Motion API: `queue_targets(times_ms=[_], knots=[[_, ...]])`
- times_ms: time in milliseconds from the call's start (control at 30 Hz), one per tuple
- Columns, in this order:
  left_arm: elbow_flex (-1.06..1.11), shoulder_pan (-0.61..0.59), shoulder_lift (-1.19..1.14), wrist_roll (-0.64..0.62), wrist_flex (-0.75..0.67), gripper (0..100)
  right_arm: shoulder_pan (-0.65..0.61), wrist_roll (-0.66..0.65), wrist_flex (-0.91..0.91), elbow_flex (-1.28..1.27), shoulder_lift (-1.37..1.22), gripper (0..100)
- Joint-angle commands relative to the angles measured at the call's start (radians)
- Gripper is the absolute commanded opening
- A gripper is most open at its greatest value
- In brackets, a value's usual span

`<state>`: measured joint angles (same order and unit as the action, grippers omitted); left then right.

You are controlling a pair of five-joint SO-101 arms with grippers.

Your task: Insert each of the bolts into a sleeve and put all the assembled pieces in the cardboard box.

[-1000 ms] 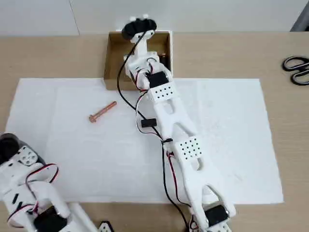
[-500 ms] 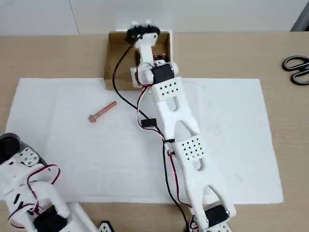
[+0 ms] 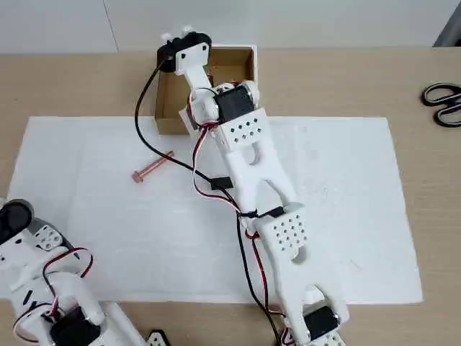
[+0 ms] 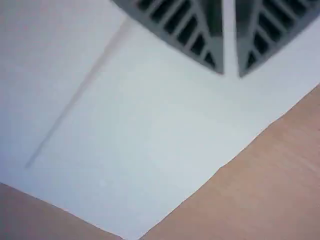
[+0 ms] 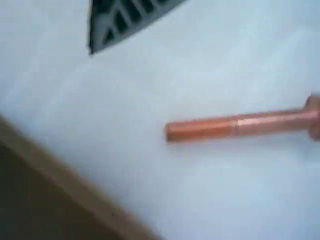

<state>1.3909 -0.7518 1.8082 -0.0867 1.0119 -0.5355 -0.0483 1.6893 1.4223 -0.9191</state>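
A copper bolt [image 3: 153, 167] lies on the white sheet [image 3: 346, 187], a short way in front of the cardboard box [image 3: 249, 58] at the table's far side. My right arm stretches across the sheet, and my right gripper [image 3: 181, 52] hangs over the box's left wall. In the right wrist view one grey finger [image 5: 125, 20] shows, the jaws standing open and empty, above the bolt [image 5: 240, 125] and beside the box wall [image 5: 60, 185]. My left gripper [image 4: 230, 37] is shut and empty, low over the sheet's edge at the near left corner.
Black scissors [image 3: 443, 104] lie on the bare wood at the far right. The left arm's body [image 3: 43, 288] fills the near left corner. The right arm [image 3: 259, 187] and its cables cross the sheet's middle.
My right arm has swung left, from over the box's middle to its left wall. The bolt has stayed put. The left arm has barely shifted.
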Motion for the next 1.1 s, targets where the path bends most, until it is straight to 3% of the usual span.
queue_targets(times_ms=[0,233,467,533,600,733,967,1067], knots=[[-0.007,-0.003,0.012,0.005,0.002,1,-0.012,-0.011,0.015,-0.242,0.213,19.9],[-0.007,0.000,0.012,0.005,0.002,1,-0.044,-0.072,0.002,-0.835,0.564,20.0],[-0.004,0.037,0.012,0.000,-0.002,1,0.038,0.130,0.002,-0.859,0.584,19.8],[-0.007,0.129,0.012,-0.002,-0.035,1,0.056,0.068,-0.001,-0.884,0.584,19.8],[-0.016,0.226,0.009,-0.005,-0.054,1,0.050,-0.077,-0.001,-0.902,0.582,19.8],[-0.021,0.399,-0.043,-0.003,0.011,1,0.010,-0.287,-0.004,-0.919,0.556,19.8],[-0.226,0.430,-0.417,-0.018,0.028,1,-0.004,-0.437,-0.056,-0.919,0.463,19.8],[-0.398,0.430,-0.652,-0.146,0.087,1,-0.008,-0.477,-0.051,-0.919,0.415,19.8]])
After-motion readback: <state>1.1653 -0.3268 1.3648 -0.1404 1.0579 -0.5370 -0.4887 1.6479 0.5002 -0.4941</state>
